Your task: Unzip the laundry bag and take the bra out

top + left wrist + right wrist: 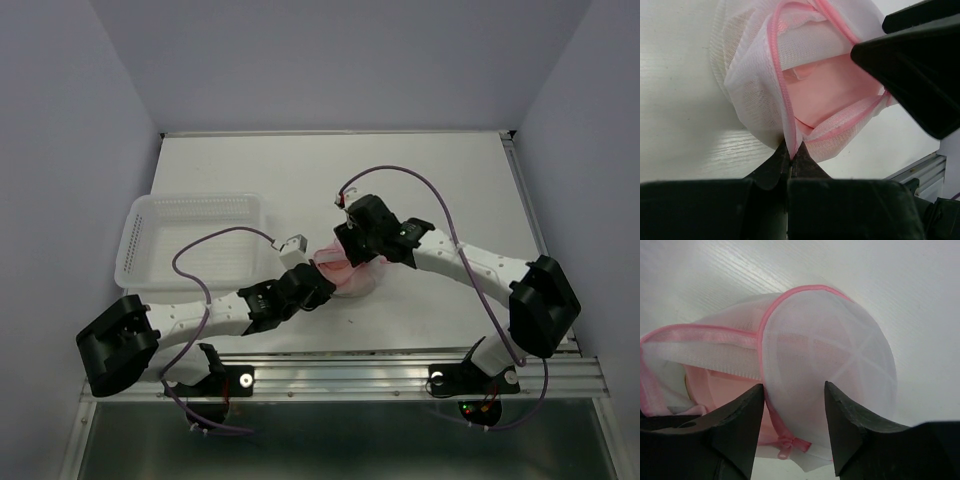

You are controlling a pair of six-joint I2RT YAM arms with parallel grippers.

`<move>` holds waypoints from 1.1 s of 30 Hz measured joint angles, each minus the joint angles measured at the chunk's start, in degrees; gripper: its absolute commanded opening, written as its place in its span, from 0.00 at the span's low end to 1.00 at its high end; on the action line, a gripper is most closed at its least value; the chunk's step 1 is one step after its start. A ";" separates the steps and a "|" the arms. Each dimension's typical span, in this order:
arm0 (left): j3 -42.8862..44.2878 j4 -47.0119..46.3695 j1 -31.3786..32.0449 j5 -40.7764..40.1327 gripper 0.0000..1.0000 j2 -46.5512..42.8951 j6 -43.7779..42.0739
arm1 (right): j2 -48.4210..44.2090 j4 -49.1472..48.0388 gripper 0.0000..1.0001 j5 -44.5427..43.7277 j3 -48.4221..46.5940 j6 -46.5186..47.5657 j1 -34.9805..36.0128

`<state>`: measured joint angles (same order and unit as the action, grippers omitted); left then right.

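The left arm is stretched low from the near left to mid-table, and the left gripper (791, 155) is pinched shut on the pink zipper edge of the bag (752, 75). The right arm is bent in from the right, with the right gripper (794, 387) spread over the mesh dome. The bag is laid on the table (430, 180), unzipped, with the pink bra (832, 87) seen inside. A basket (130, 240) is set well apart to the left.

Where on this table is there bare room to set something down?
The widest bare stretch of table lies at the far side, beyond the laundry bag and right of the white basket. A narrower strip runs along the near edge between the left arm and right arm. Mid-table is crowded: both arms meet at the bag.
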<state>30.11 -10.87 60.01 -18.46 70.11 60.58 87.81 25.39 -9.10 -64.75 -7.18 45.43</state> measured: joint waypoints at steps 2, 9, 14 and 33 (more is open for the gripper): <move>0.15 0.00 0.00 0.02 0.00 0.24 0.00 | 0.63 0.02 0.33 -0.92 0.00 0.28 0.00; 0.79 -0.50 0.00 0.04 0.00 1.05 0.20 | 0.68 -0.07 0.01 -3.80 0.00 -0.20 0.00; 0.79 -1.84 0.00 0.02 0.00 1.75 0.96 | -7.23 -2.58 0.01 -5.07 3.04 -2.36 0.00; 1.86 -0.33 0.00 -0.68 0.90 -1.95 1.03 | -46.95 -37.81 0.01 -10.38 46.47 -15.89 0.02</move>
<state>31.97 -11.20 60.01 -19.14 68.16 61.60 40.86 -12.43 -19.49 -18.28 -23.07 45.45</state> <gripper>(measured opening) 0.736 0.022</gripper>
